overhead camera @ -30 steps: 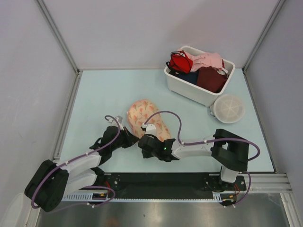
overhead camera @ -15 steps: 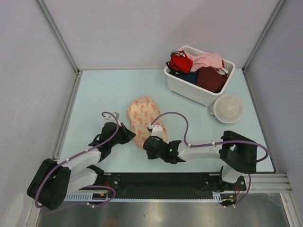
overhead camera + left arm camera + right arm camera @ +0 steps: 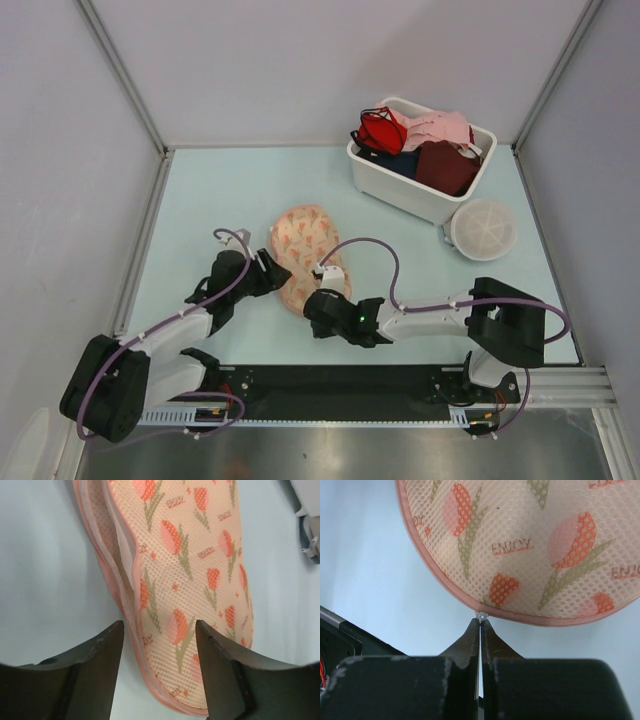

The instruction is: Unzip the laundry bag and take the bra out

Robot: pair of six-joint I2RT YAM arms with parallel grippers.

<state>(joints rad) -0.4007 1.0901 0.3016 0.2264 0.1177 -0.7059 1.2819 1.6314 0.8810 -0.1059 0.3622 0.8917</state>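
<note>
The pale blue-green table [image 3: 200, 200] carries everything, walled by grey panels on three sides. At its far right stands a white plastic bin [image 3: 400, 195] heaped with garments: a red bra with black trim [image 3: 380, 130], a pale pink garment [image 3: 440, 128] and a dark maroon piece [image 3: 447, 165]. The laundry bag [image 3: 305, 245], a peach mesh pouch printed with orange tulips, lies flat near the middle of the table, well apart from the bin, its long axis running from the far side toward the arms. A round white mesh disc [image 3: 484, 229] lies just beside the bin's near right corner. The left gripper [image 3: 159, 630] is spread wide over the bag's left edge near its near end, one finger above bare table and the other above the printed mesh; contact cannot be told. Along that edge a pale inner layer shows at the seam, but whether it is the white bra cannot be told. The right gripper [image 3: 480, 622] sits at the bag's near rim, its fingers pressed fully together on the small white zipper pull [image 3: 480, 615].
</note>
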